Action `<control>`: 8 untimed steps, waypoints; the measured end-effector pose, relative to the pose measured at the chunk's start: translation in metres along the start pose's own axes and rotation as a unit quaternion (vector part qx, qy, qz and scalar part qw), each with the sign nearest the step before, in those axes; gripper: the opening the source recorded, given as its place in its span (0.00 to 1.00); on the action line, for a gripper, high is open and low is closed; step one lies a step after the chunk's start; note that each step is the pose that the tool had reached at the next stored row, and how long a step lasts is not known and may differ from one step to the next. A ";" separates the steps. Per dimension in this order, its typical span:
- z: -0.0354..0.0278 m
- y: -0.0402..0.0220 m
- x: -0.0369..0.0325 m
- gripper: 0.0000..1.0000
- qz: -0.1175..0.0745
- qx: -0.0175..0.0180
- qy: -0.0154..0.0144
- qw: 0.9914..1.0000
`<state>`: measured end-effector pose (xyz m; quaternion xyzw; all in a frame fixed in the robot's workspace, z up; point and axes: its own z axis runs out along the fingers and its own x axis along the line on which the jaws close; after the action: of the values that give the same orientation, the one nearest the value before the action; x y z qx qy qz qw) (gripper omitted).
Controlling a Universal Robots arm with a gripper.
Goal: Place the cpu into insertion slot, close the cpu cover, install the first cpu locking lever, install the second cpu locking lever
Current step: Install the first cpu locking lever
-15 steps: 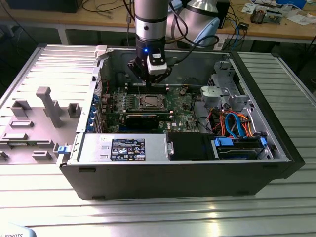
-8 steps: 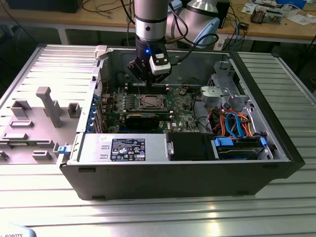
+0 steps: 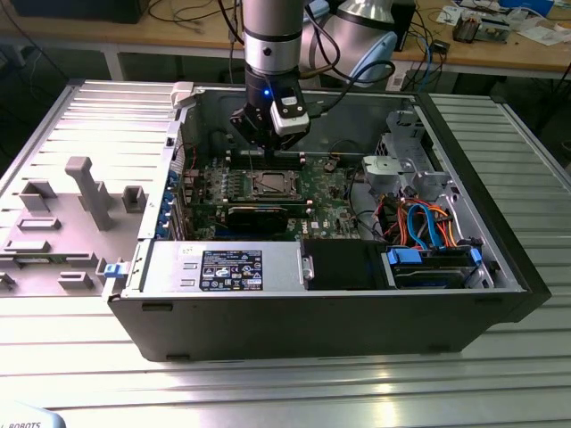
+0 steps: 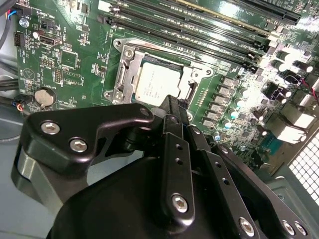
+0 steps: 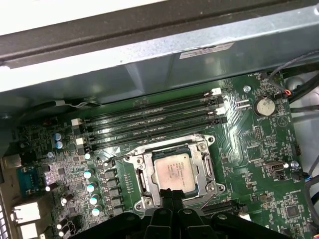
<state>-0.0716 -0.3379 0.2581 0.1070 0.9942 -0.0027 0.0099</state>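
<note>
The cpu lies deep inside the largest thing I have to mind, the open computer case. Its walls stand close around the arm, so a careless sideways move could knock the wrist on a wall.

Next down is the green motherboard. It is crowded with small parts, and a tip that slides off the socket could scrape them. The long memory slots run just beside the socket, and a push that drifts that way could catch them.

The insertion slot holds the cpu, grey face up. The cpu cover appears to lie flat around it as a silver frame. I cannot make out whether either locking lever is latched. If one is loose, I judge the cover could spring or shift under an off-centre push. A chip not fully seated could be pressed crooked into the socket.

Smallest is the gripper, with fingers drawn together and nothing between them. It hangs close over the socket; I cannot tell whether it touches. A tip that narrow puts all its force on one spot and could slip off smooth metal.
</note>
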 end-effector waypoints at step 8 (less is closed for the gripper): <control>0.0000 0.0000 0.0000 0.11 -0.005 -0.001 0.000 1.000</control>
<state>-0.0716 -0.3379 0.2581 0.1016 0.9948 -0.0021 0.0098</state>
